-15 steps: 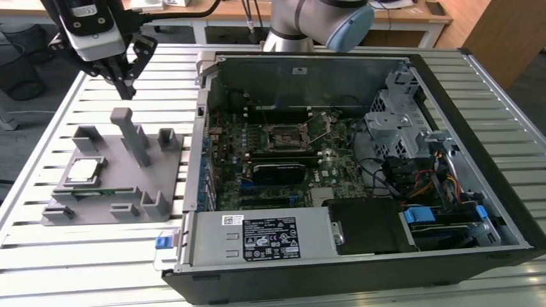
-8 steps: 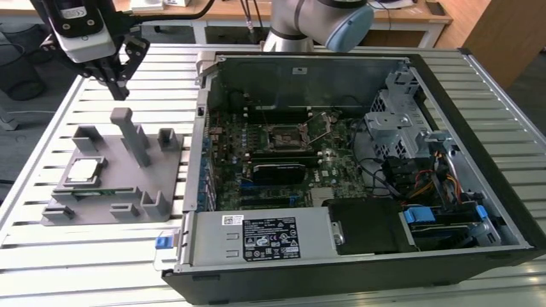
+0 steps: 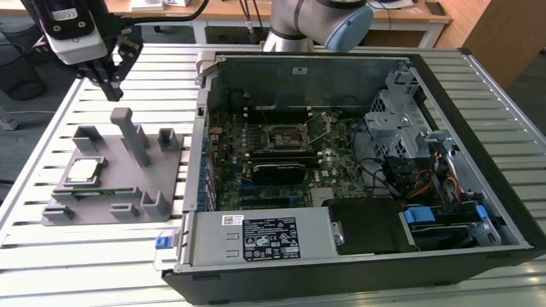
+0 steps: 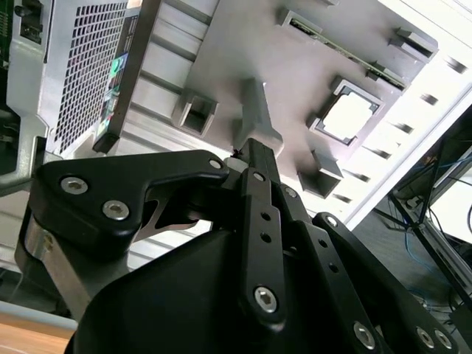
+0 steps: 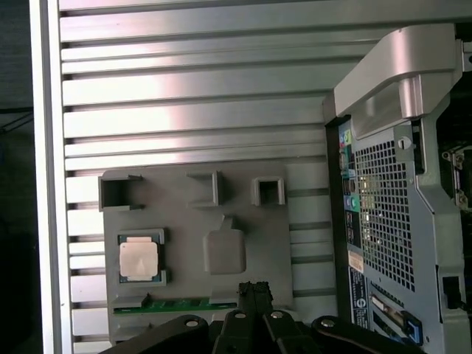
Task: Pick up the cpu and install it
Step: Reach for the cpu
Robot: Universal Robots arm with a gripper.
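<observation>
The cpu [image 3: 83,169] is a pale silver square chip lying flat in a recess of the grey fixture [image 3: 119,204], at the exterior view's left. It also shows in both wrist views, cpu [image 5: 139,258] and cpu [image 4: 348,116]. My gripper [image 3: 114,96] hangs above the fixture's far edge, well clear of the chip, fingers pressed together and holding nothing. Its fingertips [image 5: 254,287] sit over the fixture [image 5: 273,221] beside its tall post. The open socket [image 3: 288,134] lies on the motherboard inside the computer case.
The open computer case [image 3: 477,96] stands to the right of the fixture on a slatted metal table [image 3: 102,268]. A green memory stick [image 5: 184,302] rests in a slot of the fixture. Upright posts [image 3: 132,137] rise from the fixture near the chip.
</observation>
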